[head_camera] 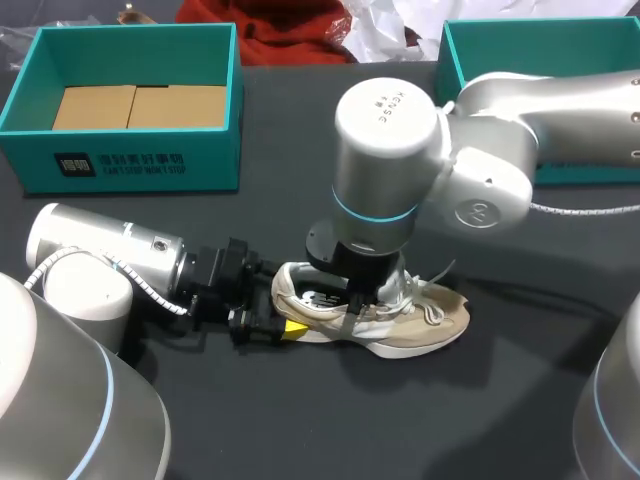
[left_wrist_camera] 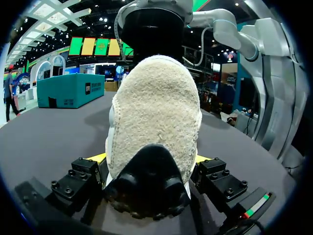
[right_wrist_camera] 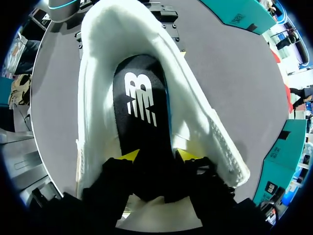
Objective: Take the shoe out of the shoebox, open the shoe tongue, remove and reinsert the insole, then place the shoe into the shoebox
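The shoe (head_camera: 440, 322) lies on its sole on the dark table (head_camera: 300, 420), out of the shoebox (head_camera: 140, 155); its heel sits between the fingers of the left gripper (head_camera: 288, 322), its toe pointing away from that gripper. In the left wrist view the left gripper (left_wrist_camera: 149, 159) is clamped on the shoe (left_wrist_camera: 154, 107), one yellow tip pressed to each side of the fuzzy heel. The right gripper (head_camera: 365, 300) comes straight down into the shoe's mouth; in its own wrist view the right gripper (right_wrist_camera: 157, 155) pinches the black insole (right_wrist_camera: 139, 93), a yellow tip on each edge, with the rest of the insole running ahead of the fingers inside the pale shoe (right_wrist_camera: 93, 98). The shoebox stands well beyond the left gripper, with cardboard inserts (head_camera: 140, 105) in it; a second teal box (head_camera: 540, 45) stands behind the right arm.
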